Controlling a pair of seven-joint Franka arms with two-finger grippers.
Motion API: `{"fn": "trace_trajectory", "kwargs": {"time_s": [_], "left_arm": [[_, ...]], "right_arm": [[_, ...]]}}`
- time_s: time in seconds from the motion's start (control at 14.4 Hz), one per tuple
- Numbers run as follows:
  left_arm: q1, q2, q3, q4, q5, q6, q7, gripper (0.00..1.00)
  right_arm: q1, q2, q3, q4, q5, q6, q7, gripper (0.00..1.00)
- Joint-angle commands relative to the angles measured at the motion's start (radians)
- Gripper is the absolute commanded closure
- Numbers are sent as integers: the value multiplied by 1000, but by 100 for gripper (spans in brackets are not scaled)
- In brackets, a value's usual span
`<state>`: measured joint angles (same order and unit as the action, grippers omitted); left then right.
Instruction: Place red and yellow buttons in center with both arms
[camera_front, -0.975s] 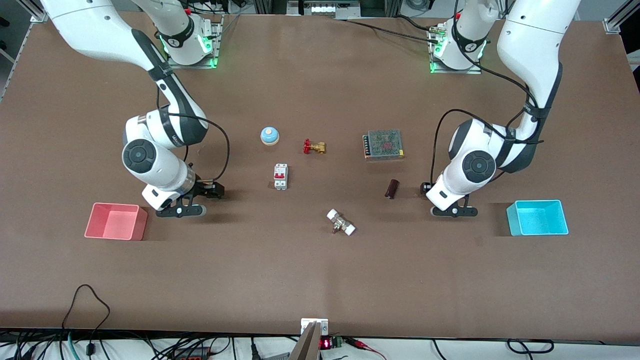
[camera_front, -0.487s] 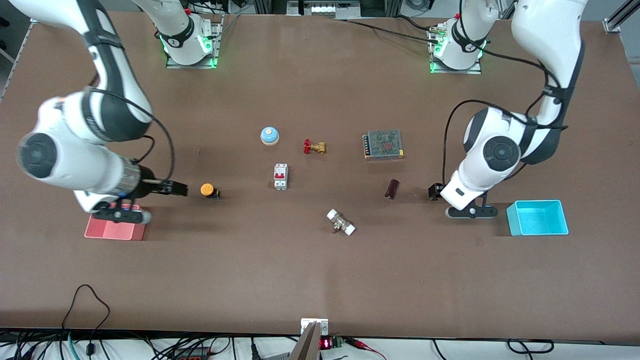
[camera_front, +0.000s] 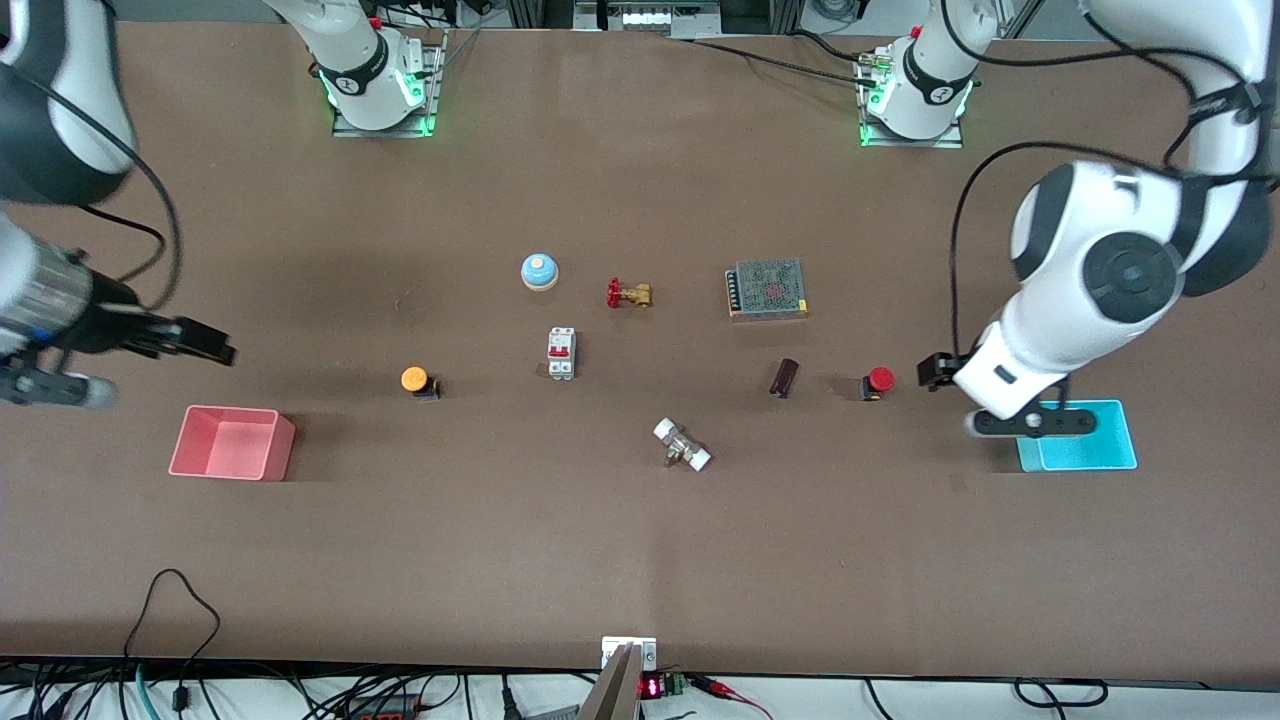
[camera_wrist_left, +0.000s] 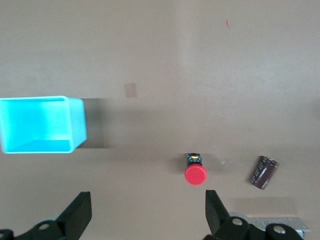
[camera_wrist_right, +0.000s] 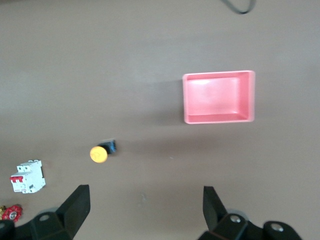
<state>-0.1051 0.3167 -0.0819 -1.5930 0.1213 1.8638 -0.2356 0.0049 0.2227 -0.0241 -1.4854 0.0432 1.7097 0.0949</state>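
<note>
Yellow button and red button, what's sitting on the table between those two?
Between the yellow button and the red button, the front view shows a white circuit breaker, a white-capped fitting and a dark cylinder.

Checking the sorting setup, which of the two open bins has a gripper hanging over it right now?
The cyan bin at the left arm's end; the open left gripper overlaps its rim. The pink bin has nothing above it.

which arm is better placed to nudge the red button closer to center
Left. Its left gripper, jaws open, hangs over the cyan bin right beside the red button; the right gripper, also open, sits at the table's right-arm end.
</note>
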Motion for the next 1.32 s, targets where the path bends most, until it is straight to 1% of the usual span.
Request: {"fn": "trace_trajectory", "kwargs": {"time_s": [0.0,0.07,0.14,0.21,0.35,0.42,0.49,0.56,0.63,0.7,0.77,0.84,0.91,1.04,1.18,1.25], "left_arm": [[7,-63,-15,53,3,-95,56,0],[8,-67,-13,97,0,-147,106,0],[7,-62,-7,154,0,-217,166,0],[8,-59,-4,195,0,-271,209,0],[62,-42,-2,212,-24,-282,245,0],[73,-68,-2,203,-75,-284,245,0],[88,-99,2,174,-145,-284,248,0],[122,-137,16,121,-213,-256,251,0],[145,-200,19,58,-242,-164,249,0],[142,-278,19,-37,-229,-120,245,0],[140,-342,19,-109,-210,-114,248,0],[139,-375,19,-149,-194,-114,248,0],[131,-381,22,-157,-184,-123,251,0],[88,-378,40,-139,-77,-163,316,0],[97,-352,39,-104,-75,-166,337,0],[99,-347,40,-99,-75,-166,338,0]], "right_arm": [[18,-109,-10,-36,-84,-71,-46,0],[21,-129,-7,-36,-112,-88,-82,0],[23,-146,-5,-44,-109,-100,-84,0],[21,-170,-5,-82,-103,-111,-71,0],[21,-206,-5,-122,-103,-108,-67,0],[21,-206,-5,-124,-103,-111,-81,0],[20,-201,-5,-124,-98,-108,-84,0],[21,-200,-5,-122,-98,-105,-83,0],[21,-198,-5,-121,-98,-105,-84,0],[21,-195,-4,-119,-98,-111,-84,0],[26,-192,-3,-116,-100,-116,-86,0],[29,-181,-5,-110,-97,-114,-86,0],[29,-174,-5,-99,-98,-113,-86,0],[32,-169,-5,-93,-97,-114,-84,0],[32,-164,-3,-93,-85,-107,-84,0],[30,-161,-5,-93,-42,-105,-75,0]]}}
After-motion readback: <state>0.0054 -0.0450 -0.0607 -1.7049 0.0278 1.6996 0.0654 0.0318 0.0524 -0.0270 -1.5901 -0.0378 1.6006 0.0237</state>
